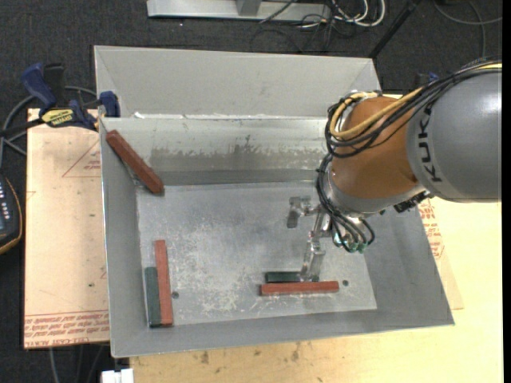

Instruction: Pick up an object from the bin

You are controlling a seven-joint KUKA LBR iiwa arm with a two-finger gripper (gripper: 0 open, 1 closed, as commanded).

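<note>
My gripper (310,268) reaches down into the front right part of the bin, under the arm's orange cover. Its tip stands just above a flat red-brown stick (299,289) that lies crosswise on the bin floor. A short dark green block (280,278) lies right behind that stick, with its right end at the gripper's tip. Whether the tip touches either piece I cannot tell.
At the front left a longer red-brown stick (162,282) lies side by side with a dark green stick (152,297). Another red-brown stick (135,162) leans in the back left corner against the wall. The arm comes in over the bin's right wall.
</note>
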